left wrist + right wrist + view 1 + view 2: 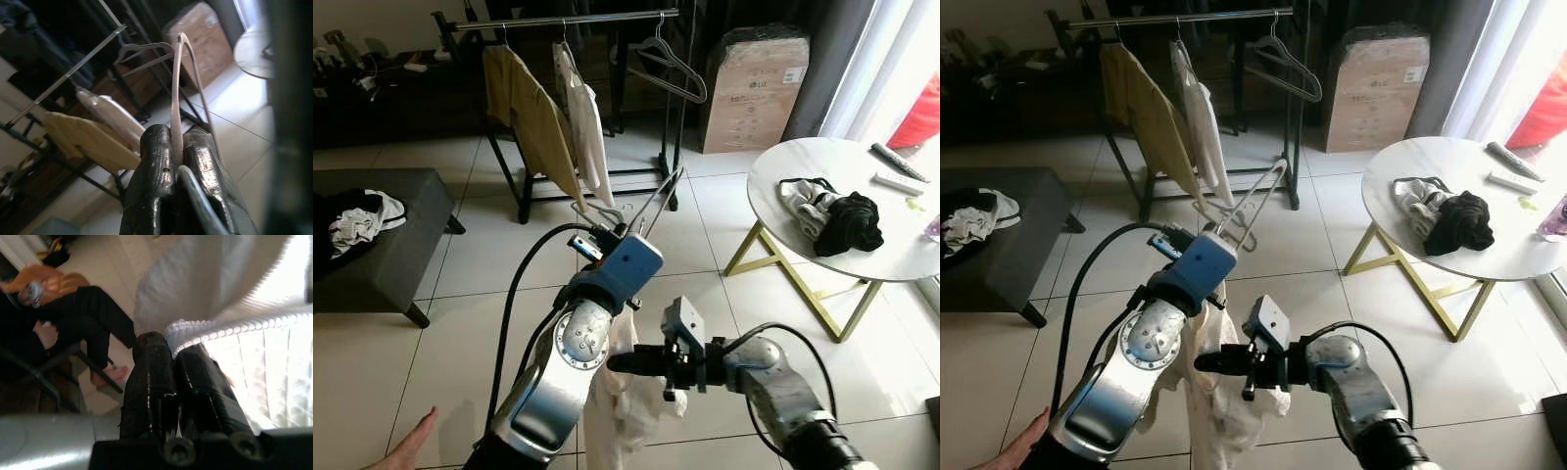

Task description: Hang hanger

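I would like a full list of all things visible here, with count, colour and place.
Wire hanger: one, silver, in left gripper.
Garment: one, cream, hanging below hanger.
Clothes rack: one, black, ahead.
Hung clothes: two, tan and white, on rack.
Empty hanger: one, on rack.
Round table: one, white top, right.
Clothes: grey and black, on table.
Box: one, brown, behind.
Bench: one, dark, left.
Left gripper: shut on hanger.
Right gripper: pinching garment.

- The left and right eye views look forward and down from the head, sharing the clothes rack (568,20), round table (803,162) and both arms.
- The left wrist view looks close along its fingers (156,161) toward the rack.
- The right wrist view looks close along its fingers (151,382) at white cloth (234,293).
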Tool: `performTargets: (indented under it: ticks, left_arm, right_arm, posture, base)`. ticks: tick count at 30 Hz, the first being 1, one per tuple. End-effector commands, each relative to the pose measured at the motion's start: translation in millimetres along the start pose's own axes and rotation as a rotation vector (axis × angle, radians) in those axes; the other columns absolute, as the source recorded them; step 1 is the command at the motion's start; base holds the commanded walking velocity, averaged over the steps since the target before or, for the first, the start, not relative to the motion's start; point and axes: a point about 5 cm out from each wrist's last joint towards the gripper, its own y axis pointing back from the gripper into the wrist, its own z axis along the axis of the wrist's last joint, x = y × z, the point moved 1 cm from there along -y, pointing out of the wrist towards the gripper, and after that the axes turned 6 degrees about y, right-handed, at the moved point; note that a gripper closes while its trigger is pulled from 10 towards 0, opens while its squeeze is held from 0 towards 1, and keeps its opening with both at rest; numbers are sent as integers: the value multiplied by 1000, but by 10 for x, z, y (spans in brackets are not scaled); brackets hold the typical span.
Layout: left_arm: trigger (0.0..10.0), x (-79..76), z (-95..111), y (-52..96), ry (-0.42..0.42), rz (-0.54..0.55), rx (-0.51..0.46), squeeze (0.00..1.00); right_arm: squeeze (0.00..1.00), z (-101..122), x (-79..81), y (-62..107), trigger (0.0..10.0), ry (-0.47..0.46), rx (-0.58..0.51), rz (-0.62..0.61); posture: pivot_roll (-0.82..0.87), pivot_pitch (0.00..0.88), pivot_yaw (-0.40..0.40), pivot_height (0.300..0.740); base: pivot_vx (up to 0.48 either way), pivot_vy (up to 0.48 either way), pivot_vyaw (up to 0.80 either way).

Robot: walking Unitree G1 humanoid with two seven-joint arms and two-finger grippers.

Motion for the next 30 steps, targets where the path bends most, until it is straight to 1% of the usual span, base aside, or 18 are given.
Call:
performTargets:
  ticks: [1,3,4,6,8,12,14,17,18,20,21,22,24,25,27,28,29,30]
  left_arm:
    - [10000,109,110,-51,-36,98,-65,0]
    - [10000,93,191,-72,39,130,-116,0]
    - [10000,93,191,-72,39,130,-116,0]
    - [10000,-52,255,-50,165,24,-148,0]
    - [10000,-116,295,-8,235,-20,-157,0]
    - [10000,-96,346,10,216,0,-198,0]
    - [10000,9,366,-4,233,78,-228,0]
    - [10000,185,519,16,313,187,-362,0]
    - [10000,247,633,61,346,210,-452,0]
    - [10000,255,701,93,351,201,-505,0]
    - [10000,151,724,91,361,105,-509,0]
    - [10000,151,724,91,361,105,-509,0]
    - [10000,-18,728,113,307,-20,-513,0]
    - [10000,-127,741,138,323,-118,-510,0]
    - [10000,-281,827,247,255,-240,-586,0]
    - [10000,-281,827,247,255,-240,-586,0]
    - [10000,-378,845,299,247,-334,-601,0]
    - [10000,-433,862,340,174,-379,-635,0]
  right_arm:
    - [0,0,140,-70,0,11,5,94]
    - [0,19,196,-61,0,23,14,119]
    - [0,19,196,-61,0,23,14,119]
    - [0,11,212,-45,0,36,40,119]
    - [0,14,204,-25,0,30,33,112]
    - [0,-10,196,1,0,31,56,105]
    - [0,-19,226,9,0,41,73,125]
    - [0,-63,251,55,0,57,133,148]
    - [0,-89,254,79,0,61,160,152]
    - [0,-132,261,108,0,69,200,165]
    - [0,-159,249,133,0,69,218,163]
    - [0,-159,249,133,0,69,218,163]
    - [0,-185,229,157,0,71,239,153]
    - [0,-203,206,169,0,79,255,137]
    - [0,-237,162,187,0,84,280,107]
    - [0,-237,162,187,0,84,280,107]
    - [0,-251,141,192,0,95,295,93]
    - [0,-256,128,193,0,100,301,83]
  posture:
    - [-11,187,0,740]
    - [-13,189,-1,740]
    - [-13,189,-1,740]
    - [-16,190,0,740]
    - [-14,191,1,740]
    - [-12,193,1,740]
    - [-11,192,1,740]
    - [-14,191,2,740]
    - [-13,189,1,740]
    - [-14,189,1,740]
    - [-14,188,1,740]
    - [-14,188,1,740]
    - [-16,186,1,740]
    - [-16,189,0,740]
    - [-11,185,1,740]
    - [-11,185,1,740]
    - [-9,188,1,740]
    - [-7,185,2,740]
  base:
    - [0,0,0]
    - [0,0,0]
    - [0,0,0]
    - [0,0,0]
    - [0,0,0]
    - [0,0,0]
    - [0,0,0]
    - [0,0,0]
    - [0,0,0]
    - [0,0,0]
    - [0,0,0]
    - [0,0,0]
    - [0,0,0]
    - [0,0,0]
    - [0,0,0]
    - [0,0,0]
    - [0,0,0]
    - [0,0,0]
